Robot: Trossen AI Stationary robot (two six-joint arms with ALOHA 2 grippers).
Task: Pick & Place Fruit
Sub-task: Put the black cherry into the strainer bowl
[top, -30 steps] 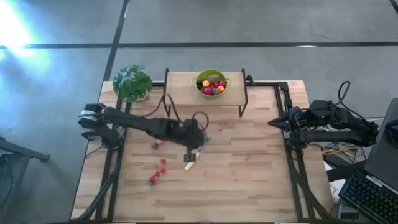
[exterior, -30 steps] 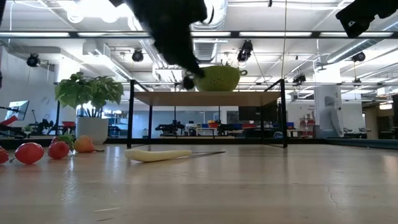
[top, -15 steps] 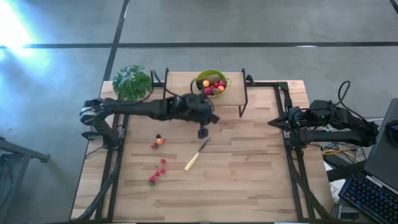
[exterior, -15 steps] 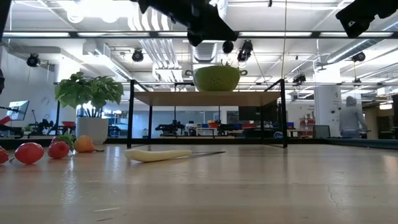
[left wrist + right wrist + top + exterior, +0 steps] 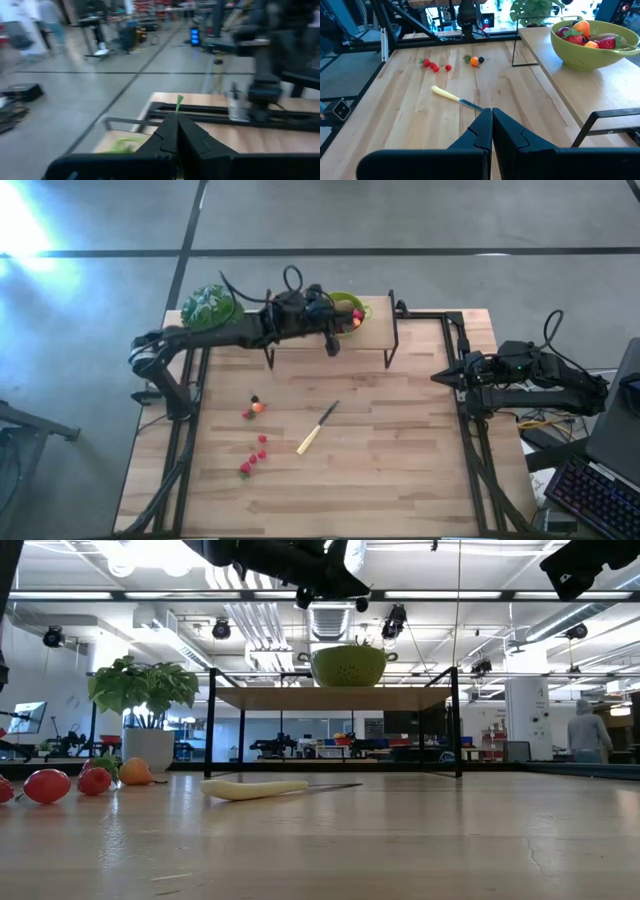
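Observation:
A green bowl (image 5: pixel 352 307) with red, orange and brown-green fruit (image 5: pixel 585 36) stands on a raised wooden shelf (image 5: pixel 300 332) at the table's far side. My left gripper (image 5: pixel 333 344) is shut, high over the shelf's near edge beside the bowl. A small dark piece (image 5: pixel 360 605) hangs at its tip. Loose fruit lies on the table: red pieces (image 5: pixel 262 446), an orange one with a dark berry (image 5: pixel 256 405). My right gripper (image 5: pixel 491 111) is shut and holds nothing, parked at the table's right edge (image 5: pixel 437 378). My left gripper has a thin green tip (image 5: pixel 178 102) pinched between its fingertips. The fingers point about level, toward the table's right. In the low view the small dark piece sits just under the tip, clear of shelf and bowl. Whether the two are one piece, I cannot tell.
A pale-handled knife (image 5: pixel 317 428) lies slantwise mid-table. A leafy potted plant (image 5: pixel 212 308) stands at the far left corner. The shelf's black frame legs (image 5: pixel 390 350) rise from the table. A person (image 5: pixel 585 735) stands far off in the room.
My left gripper has risen from just above the knife and swung toward the table's far edge. It now stands beside the bowl over the shelf. It has tipped from pointing down to about level and stays shut. The knife and the loose fruit have kept their places.

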